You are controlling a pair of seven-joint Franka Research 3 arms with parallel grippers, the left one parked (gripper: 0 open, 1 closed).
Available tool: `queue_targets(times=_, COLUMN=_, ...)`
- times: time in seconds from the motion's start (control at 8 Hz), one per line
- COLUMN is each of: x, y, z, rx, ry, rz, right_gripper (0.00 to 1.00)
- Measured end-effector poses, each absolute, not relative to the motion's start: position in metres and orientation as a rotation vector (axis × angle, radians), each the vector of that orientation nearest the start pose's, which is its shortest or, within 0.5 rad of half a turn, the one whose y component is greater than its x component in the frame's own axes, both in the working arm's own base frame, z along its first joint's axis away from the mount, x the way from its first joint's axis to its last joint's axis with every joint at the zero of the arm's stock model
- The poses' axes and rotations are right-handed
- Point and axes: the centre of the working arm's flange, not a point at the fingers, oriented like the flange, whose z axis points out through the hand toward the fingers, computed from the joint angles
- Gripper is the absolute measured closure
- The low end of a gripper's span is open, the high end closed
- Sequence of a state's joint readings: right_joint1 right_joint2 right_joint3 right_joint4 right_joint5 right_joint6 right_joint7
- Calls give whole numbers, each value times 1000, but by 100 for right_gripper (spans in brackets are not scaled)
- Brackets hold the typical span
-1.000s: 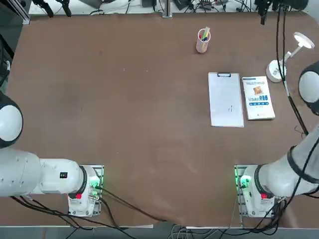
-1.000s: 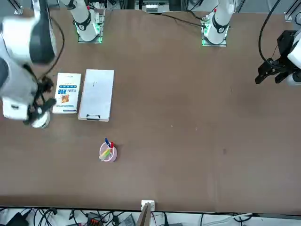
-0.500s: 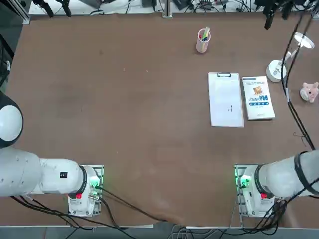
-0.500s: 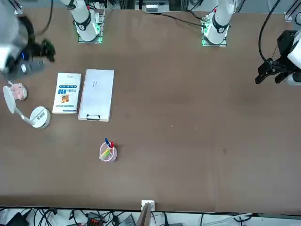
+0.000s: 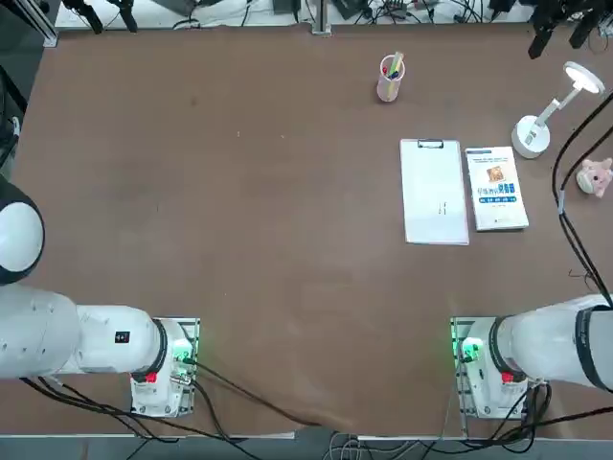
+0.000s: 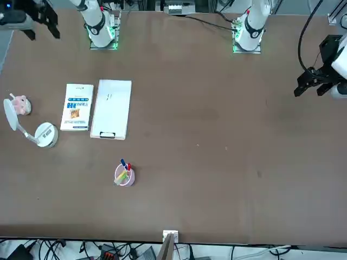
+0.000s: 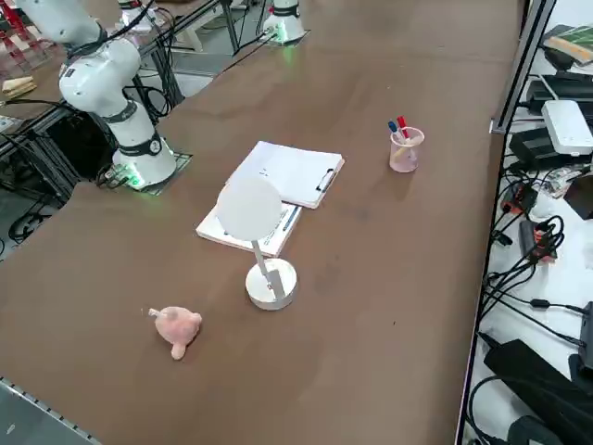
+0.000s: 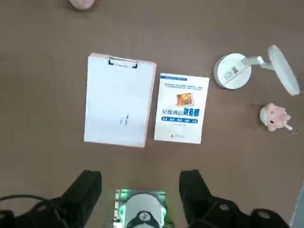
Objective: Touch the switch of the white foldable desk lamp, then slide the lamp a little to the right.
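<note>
I have the right claw (image 8: 141, 176) released, its two black fingers (image 8: 87, 190) spread wide with nothing between them. It hangs raised above the bench (image 5: 287, 230), well clear of everything on it, and from up here its wrist view takes in the clipboard, the booklet and the lamp together.

The white foldable desk lamp (image 5: 531, 136) stands on the far right part of the bench, apart from the claw. Its round disc base sits flat, the thin arm slants up and away to the right, and the flat oval head is tilted at the end of it. I can see a small label on top of the base.

To the right of that base, and a little nearer my side, sits a pink pig figure (image 5: 595, 177). Left of the lamp lies a white booklet (image 5: 496, 189) with blue lettering and a small orange picture on its cover. Just beside it, further left, is a clipboard (image 5: 434, 192) holding white paper with a few small dark marks, its metal clip at the far edge. Further left and toward the far edge, a pink pen cup (image 5: 390, 86) stands upright with several coloured pens in it.
</note>
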State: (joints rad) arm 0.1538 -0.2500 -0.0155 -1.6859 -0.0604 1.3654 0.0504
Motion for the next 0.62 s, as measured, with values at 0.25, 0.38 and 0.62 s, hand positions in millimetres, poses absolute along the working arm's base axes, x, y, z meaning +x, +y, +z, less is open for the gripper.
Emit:
queue_targets(times=0.25, x=483, y=29, z=671, rx=-3141, ry=-2, rz=103, right_gripper=0)
queue_targets(times=0.38, x=498, y=23, z=669, rx=-3138, ry=60, rz=88, right_gripper=0)
queue_targets(times=0.62, x=508, y=39, z=671, rx=-3140, ry=125, rz=49, right_gripper=0)
